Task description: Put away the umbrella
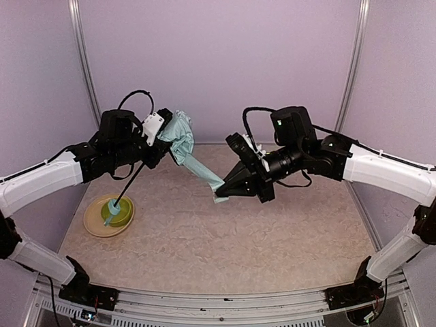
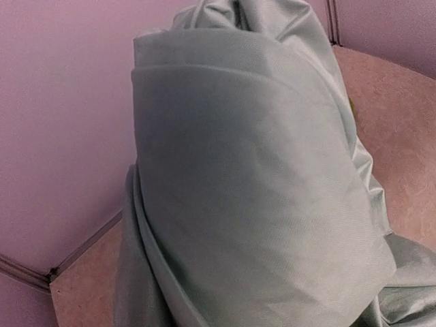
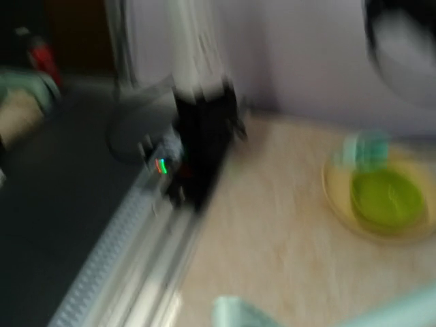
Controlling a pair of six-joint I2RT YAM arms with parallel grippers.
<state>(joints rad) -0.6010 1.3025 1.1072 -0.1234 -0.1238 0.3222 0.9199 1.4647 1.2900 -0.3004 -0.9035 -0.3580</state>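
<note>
Pale mint-green folding fabric umbrella (image 1: 182, 144) hangs above the table between the arms, its handle down over the round green bowl (image 1: 127, 216). The left gripper (image 1: 163, 139) clenches the bunched canopy. The right gripper (image 1: 222, 193) pinches the fabric's tail. Wrapping wants even tension so the folds stay tight.

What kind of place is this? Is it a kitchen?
Probably not a kitchen: it looks like a robot test booth. Plain purple walls box in one table, and the left arm and right arm are bolted to a metal rail at its near edge.
</note>
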